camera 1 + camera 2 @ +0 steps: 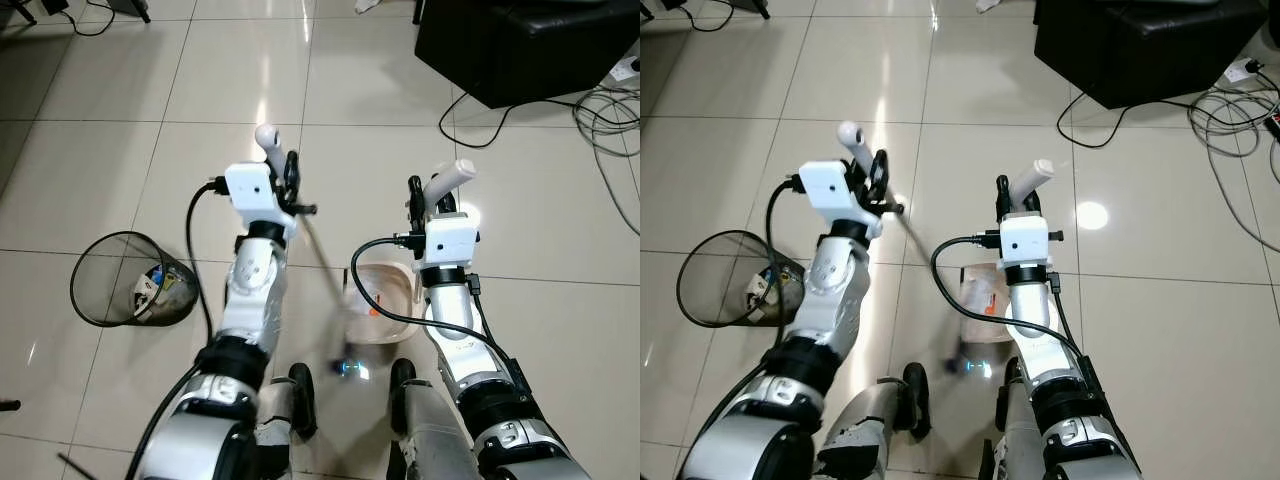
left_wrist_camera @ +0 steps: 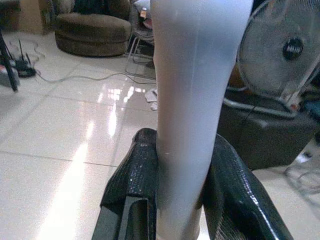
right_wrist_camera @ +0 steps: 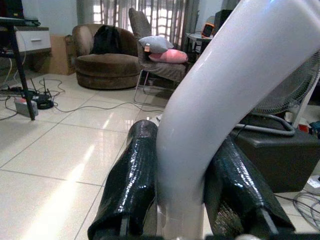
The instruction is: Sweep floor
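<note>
Glossy cream floor tiles (image 1: 120, 180) spread under me, and at the bottom of the frame my own legs and feet show between my two silver arms. Just ahead of my feet, low in the centre, a pale dustpan (image 1: 385, 300) lies on the tiles with a bit of orange debris in it; its white handle (image 1: 448, 180) rises to my right gripper (image 1: 428, 200), whose black fingers (image 3: 132, 175) are clamped on either side of it. Left of centre, my left gripper (image 1: 285, 175) is closed around the white broom handle (image 1: 268, 140); the wrist view shows a finger (image 2: 135, 175) pressed to each side of the shaft. From there the thin broom stick (image 1: 325, 262) slants down toward the dustpan, its lower end blurred beside the pan's rim. At the lower left sits a black mesh wastebasket (image 1: 100, 290), with scraps of rubbish inside. Farther off, in the upper right, a black ottoman (image 1: 520, 45) stands on the floor, and a tangle of grey cables (image 1: 605, 115) loops along the right edge beside it.
</note>
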### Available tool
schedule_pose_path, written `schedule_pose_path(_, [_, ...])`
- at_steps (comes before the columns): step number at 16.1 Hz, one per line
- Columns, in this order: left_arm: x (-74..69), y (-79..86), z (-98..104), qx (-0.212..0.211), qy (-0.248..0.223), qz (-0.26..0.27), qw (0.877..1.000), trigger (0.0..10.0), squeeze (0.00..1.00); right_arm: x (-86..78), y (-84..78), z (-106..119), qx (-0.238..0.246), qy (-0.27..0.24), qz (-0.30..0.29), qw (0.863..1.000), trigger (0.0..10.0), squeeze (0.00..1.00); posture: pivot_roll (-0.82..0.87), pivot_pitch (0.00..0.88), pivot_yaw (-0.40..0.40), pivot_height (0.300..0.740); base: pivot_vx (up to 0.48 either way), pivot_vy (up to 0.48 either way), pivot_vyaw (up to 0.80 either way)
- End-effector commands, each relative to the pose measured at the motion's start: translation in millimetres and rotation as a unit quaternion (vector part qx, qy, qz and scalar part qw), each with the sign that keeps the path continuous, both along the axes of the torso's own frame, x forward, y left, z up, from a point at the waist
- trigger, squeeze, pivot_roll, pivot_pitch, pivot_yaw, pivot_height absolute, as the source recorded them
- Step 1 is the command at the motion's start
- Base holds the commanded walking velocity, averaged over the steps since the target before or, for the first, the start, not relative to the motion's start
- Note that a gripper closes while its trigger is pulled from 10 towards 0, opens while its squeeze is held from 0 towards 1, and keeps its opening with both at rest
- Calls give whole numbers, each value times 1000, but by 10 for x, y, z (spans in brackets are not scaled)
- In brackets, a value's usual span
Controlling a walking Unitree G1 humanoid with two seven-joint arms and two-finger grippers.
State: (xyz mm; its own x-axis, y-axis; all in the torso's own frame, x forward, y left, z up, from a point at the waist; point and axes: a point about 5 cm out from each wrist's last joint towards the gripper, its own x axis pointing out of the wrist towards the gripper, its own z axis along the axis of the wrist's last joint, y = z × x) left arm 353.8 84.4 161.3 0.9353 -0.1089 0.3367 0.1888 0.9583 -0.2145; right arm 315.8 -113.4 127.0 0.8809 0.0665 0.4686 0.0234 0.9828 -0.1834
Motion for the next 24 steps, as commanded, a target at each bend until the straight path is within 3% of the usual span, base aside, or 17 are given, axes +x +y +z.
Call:
schedule_pose_path(1, [0, -27, 70, -33, -8, -11, 999, 10000, 0, -35, 14, -94, 6, 18, 1, 1000, 10000, 0, 110, 372, 106, 740, 0, 0, 0])
schedule_pose_path(3, [2, -85, 126, -41, -16, -30, 999, 10000, 0, -22, -16, -83, 12, 17, -4, 1000, 10000, 0, 101, 360, 103, 740, 0, 0, 0])
schedule_pose_path(5, [20, -138, 230, 5, -50, -77, 996, 10000, 0, -12, -100, -24, 18, 5, -8, 1000, 10000, 0, 73, 311, 95, 740, 0, 0, 0])
schedule_pose_path(6, [63, -112, 309, 57, -75, -101, 990, 10000, 0, 11, -200, 6, 22, 0, -16, 1000, 10000, 0, 62, 287, 98, 740, 0, 0, 0])
schedule_pose_path(7, [63, -82, 348, 69, -86, -106, 988, 10000, 0, 1, -225, 19, 23, -4, -18, 1000, 10000, 0, 62, 287, 98, 740, 0, 0, 0])
schedule_pose_path(9, [110, 134, 563, 110, -134, -102, 980, 10000, 0, -9, -346, 46, 25, -9, -24, 999, 10000, 0, 36, 244, 106, 740, 0, 0, 0])
schedule_pose_path(12, [131, 392, 690, 118, -153, -85, 977, 10000, 0, -25, -475, 88, 37, -11, -26, 999, 10000, 0, 10, 195, 107, 740, 0, 0, 0])
schedule_pose_path(15, [134, 761, 474, 128, -100, -29, 986, 10000, 0, 18, -637, 280, 90, 5, -26, 996, 10000, 0, -20, 163, 108, 740, 0, 0, 0])
schedule_pose_path(16, [112, 857, 313, 135, -61, -17, 989, 10000, 0, 27, -687, 433, 94, -7, -27, 995, 10000, 0, -32, 150, 108, 740, 0, 0, 0])
schedule_pose_path(17, [18, 1007, 33, 147, -1, 4, 989, 10000, 0, 15, -760, 736, 103, -33, -24, 994, 10000, 0, -42, 130, 107, 740, 0, 0, 0])
schedule_pose_path(18, [-28, 1043, -64, 149, 15, 8, 989, 10000, 0, 18, -774, 829, 110, -36, -18, 993, 10000, 0, -47, 121, 109, 740, 0, 0, 0])
schedule_pose_path(20, [-254, 1166, -381, 144, 64, 29, 987, 10000, 0, 2, -780, 1168, 122, -42, 8, 992, 10000, 0, -52, 90, 104, 740, 0, 0, 800])
schedule_pose_path(22, [-407, 1194, -481, 138, 78, 38, 987, 10000, 0, -11, -743, 1388, 126, -51, 30, 990, 10000, 0, -44, 72, 88, 740, 0, 0, 800])
schedule_pose_path(24, [-473, 1176, -487, 148, 77, 45, 985, 10000, 0, -11, -724, 1529, 145, -58, 42, 987, 10000, 0, -41, 60, 75, 740, 0, 0, 800])
